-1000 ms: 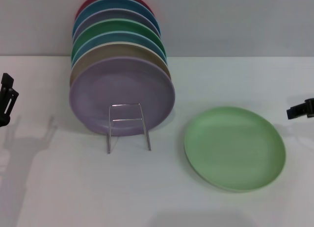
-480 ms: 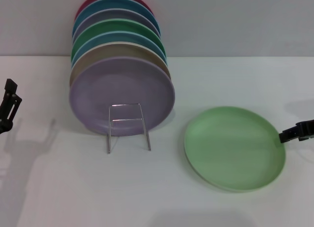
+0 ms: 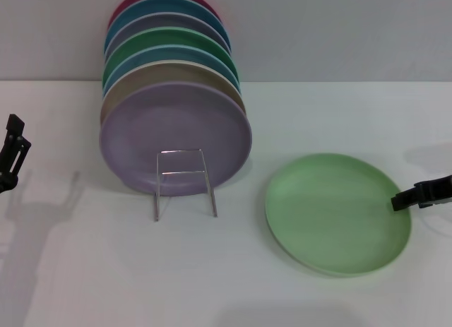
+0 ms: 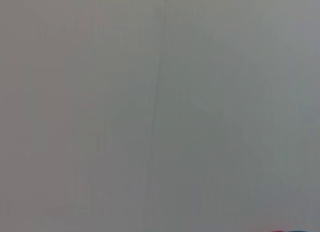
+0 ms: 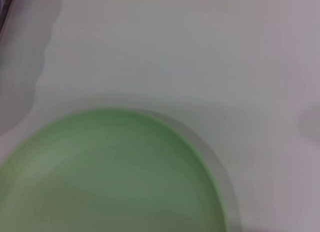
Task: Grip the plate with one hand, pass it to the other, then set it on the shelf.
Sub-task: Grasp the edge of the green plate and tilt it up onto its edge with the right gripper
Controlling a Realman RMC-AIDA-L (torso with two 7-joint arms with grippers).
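Right pincer (image 3: 397, 202) at plate (image 3: 337, 212) rim, shelf (image 3: 184, 182) apart

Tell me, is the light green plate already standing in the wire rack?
No, the plate lies flat on the table, beside the shelf.

White tabletop (image 3: 106, 270) under soft light, with faint shadows, against a plain pale grey wall (image 3: 339, 30).

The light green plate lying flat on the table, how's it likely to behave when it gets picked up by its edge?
The light green plate looks rigid, so it should likely lift as one piece without flexing. Its matte finish probably grips fairly well. It lies flat with a low, thin rim, so the right end effector at its edge may nudge it sliding across the smooth table before catching it.
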